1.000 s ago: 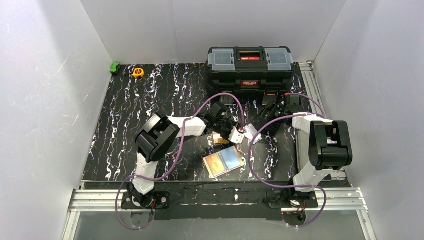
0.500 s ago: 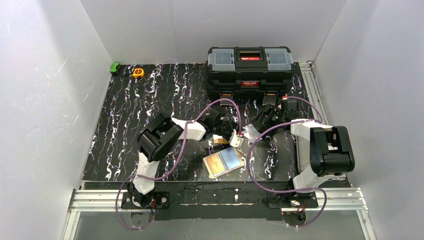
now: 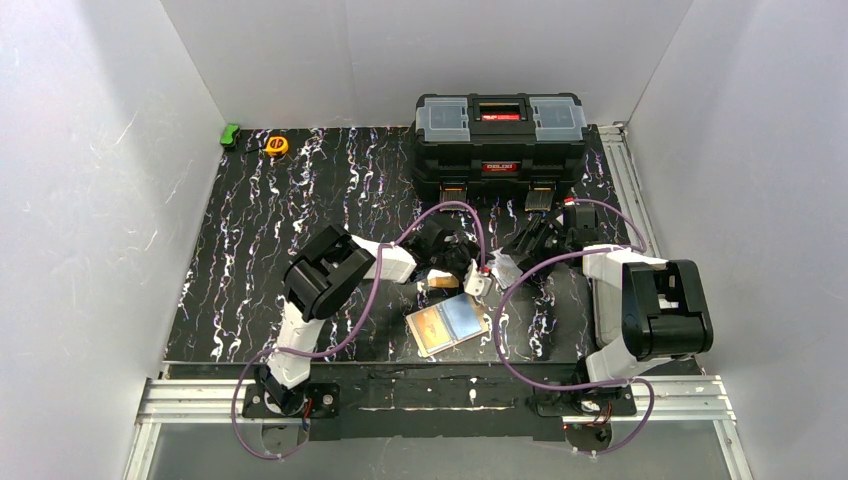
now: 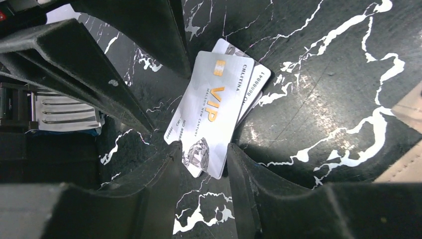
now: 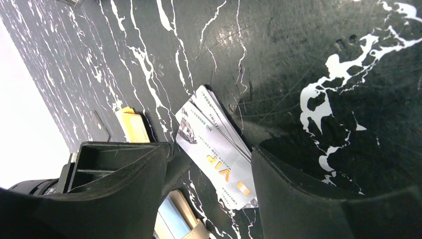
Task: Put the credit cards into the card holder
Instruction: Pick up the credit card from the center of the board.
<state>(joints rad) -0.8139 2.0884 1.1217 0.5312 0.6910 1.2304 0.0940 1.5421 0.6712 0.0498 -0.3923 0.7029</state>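
A small fanned stack of silver credit cards [image 4: 214,104], the top one marked VIP, lies on the black marbled table, raised at a slight tilt [image 5: 214,144]. My left gripper [image 4: 204,154] has its fingertips against both edges of the stack's diamond-printed end and is shut on it. My right gripper [image 5: 210,152] is open, with its wide jaws at the stack's chip end. The card holder [image 3: 462,318] lies open just in front of both grippers. Its inside is pale blue, and an orange card [image 3: 430,326] sits in its left half. A beige corner of the card holder [image 5: 174,219] shows under the right fingers.
The big black toolbox [image 3: 500,140] stands at the back of the table behind both grippers. A small gold-yellow piece [image 3: 437,283] lies beside the left gripper. An orange tape measure [image 3: 276,145] and a green object [image 3: 230,134] sit at the far left corner. White walls enclose the table.
Both arms have shifted a little toward each other around the cards. The left elbow has moved right and the right gripper has drawn in. The card holder has not moved.
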